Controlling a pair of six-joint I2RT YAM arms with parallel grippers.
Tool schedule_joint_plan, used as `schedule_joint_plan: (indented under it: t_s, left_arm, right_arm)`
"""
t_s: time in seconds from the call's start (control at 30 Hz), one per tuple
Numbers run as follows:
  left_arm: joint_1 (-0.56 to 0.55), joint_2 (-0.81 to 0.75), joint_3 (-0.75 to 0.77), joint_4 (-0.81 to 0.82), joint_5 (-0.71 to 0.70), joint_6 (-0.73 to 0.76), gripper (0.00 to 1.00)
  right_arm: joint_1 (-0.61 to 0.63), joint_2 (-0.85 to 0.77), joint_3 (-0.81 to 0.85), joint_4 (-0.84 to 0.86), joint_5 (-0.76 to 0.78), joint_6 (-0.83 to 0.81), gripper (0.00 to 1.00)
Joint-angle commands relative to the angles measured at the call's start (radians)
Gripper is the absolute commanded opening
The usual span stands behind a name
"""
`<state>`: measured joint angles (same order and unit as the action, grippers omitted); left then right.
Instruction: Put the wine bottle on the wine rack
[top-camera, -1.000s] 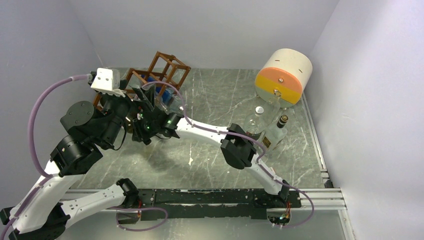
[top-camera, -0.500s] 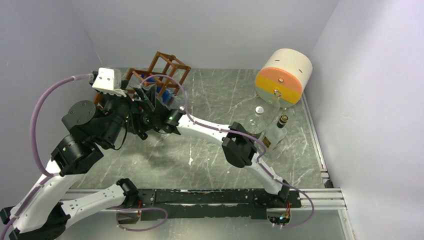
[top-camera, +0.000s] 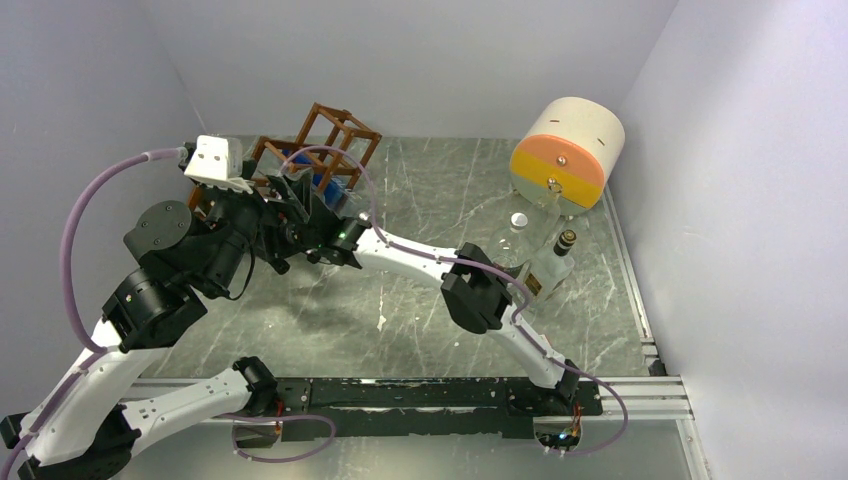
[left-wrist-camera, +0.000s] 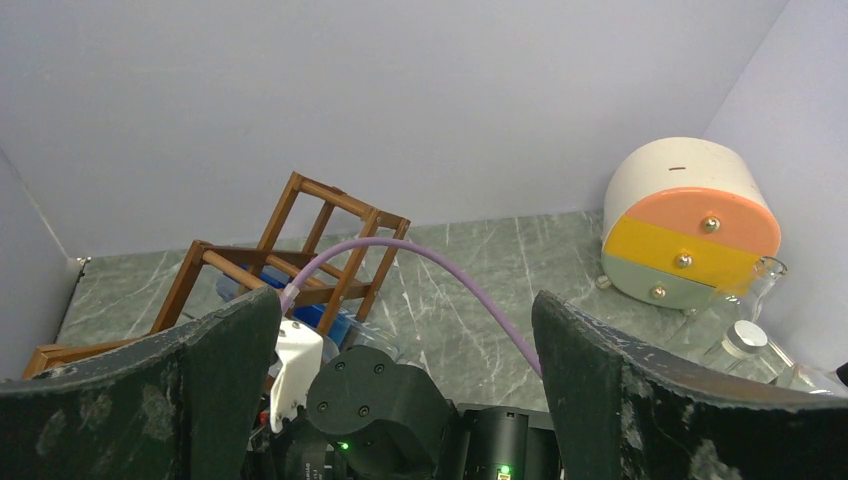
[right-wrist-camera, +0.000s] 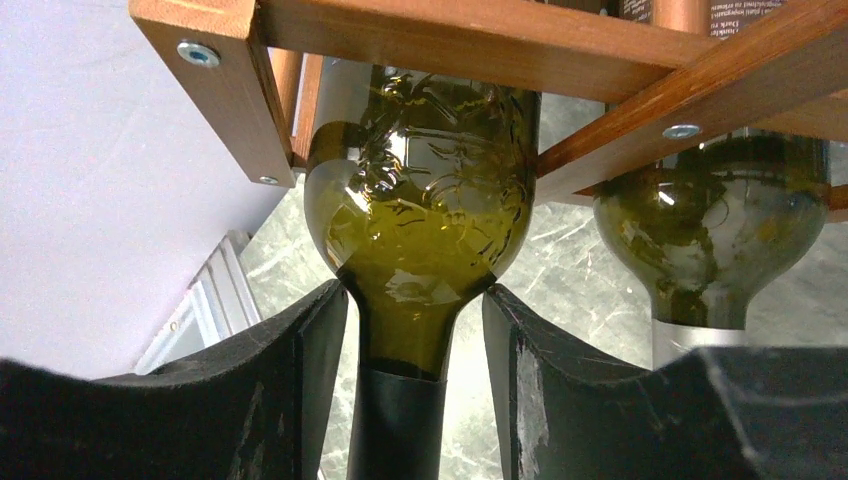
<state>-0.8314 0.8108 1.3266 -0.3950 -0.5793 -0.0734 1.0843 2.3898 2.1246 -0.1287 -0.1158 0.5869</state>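
Observation:
The wine rack (top-camera: 335, 135) of reddish-brown bars stands at the back left; it also shows in the left wrist view (left-wrist-camera: 330, 225) and the right wrist view (right-wrist-camera: 480, 45). A green wine bottle (right-wrist-camera: 425, 200) lies in a rack cell with its neck pointing out. My right gripper (right-wrist-camera: 415, 300) is open around that neck, with small gaps on both sides and its fingertips at the bottle's shoulder. In the top view the right gripper (top-camera: 290, 192) is at the rack's front and hides the bottle. My left gripper (left-wrist-camera: 400, 310) is open and empty, much higher than the right wrist (top-camera: 262, 208).
A second green bottle (right-wrist-camera: 710, 220) lies in the neighbouring cell. A round drawer cabinet (top-camera: 565, 150) stands at the back right. A glass jar with a silver lid (top-camera: 518, 235) and a clear bottle with a black cap (top-camera: 555, 262) stand beside the right arm's elbow.
My right gripper has moved up and left, closer into the rack's front. The left arm has hardly moved.

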Motion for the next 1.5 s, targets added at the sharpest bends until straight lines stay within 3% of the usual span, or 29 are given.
schedule_joint_plan:
  t_s: [0.0,0.3,0.77,1.13,1.33,1.47]
  left_arm:
    - [-0.003,-0.001,0.026,-0.012,0.002,0.001,0.99]
    - [-0.003,0.002,0.042,-0.022,0.002,-0.002,0.99]
    - [-0.003,-0.077,0.019,0.036,0.132,-0.003,0.99]
    - [-0.003,-0.128,-0.188,0.161,0.146,-0.021,0.99]
    - [-0.004,-0.109,-0.298,0.190,0.191,-0.090,0.99]
    - [-0.003,-0.071,-0.315,0.198,0.235,-0.112,0.99]
  right_arm:
    - [-0.015,0.014,0.000,0.091,0.020,0.015,0.56]
    - [-0.021,-0.055,-0.059,0.110,0.050,-0.003,0.68]
    - [-0.038,-0.400,-0.402,0.238,0.121,-0.115,0.68]
    - [-0.141,-0.864,-0.725,0.059,0.425,-0.257,0.71]
    - [-0.176,-1.049,-0.760,-0.175,0.706,-0.369,0.75]
    - [-0.208,-1.124,-0.761,-0.325,0.894,-0.339,0.76]
